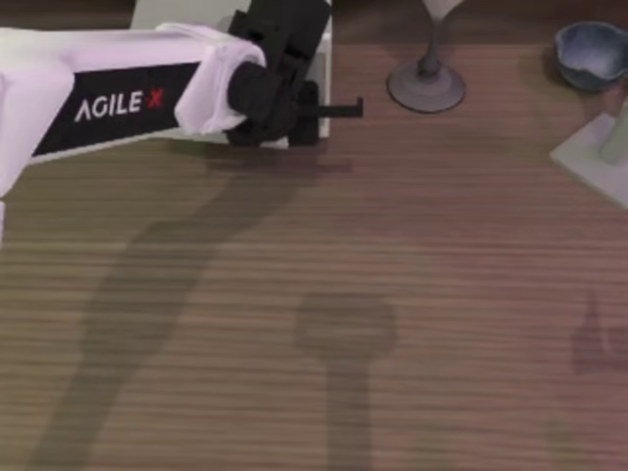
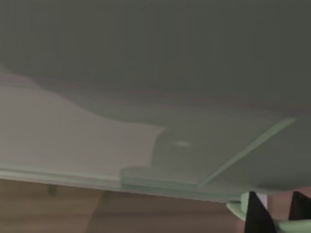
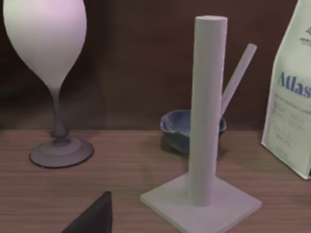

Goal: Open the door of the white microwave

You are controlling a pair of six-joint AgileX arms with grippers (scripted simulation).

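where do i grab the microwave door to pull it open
Likely the handle at the left gripper's fingers: it is the only part standing off the flat panel. Come from the front, the table side of the microwave, where the left gripper sits.

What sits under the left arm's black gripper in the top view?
The white microwave shows only as slivers around the left gripper; the arm covers its door. Wooden table lies in front.

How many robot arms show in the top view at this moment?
1: the left arm reaches across the table's far left to the white microwave. The right arm is out of frame.
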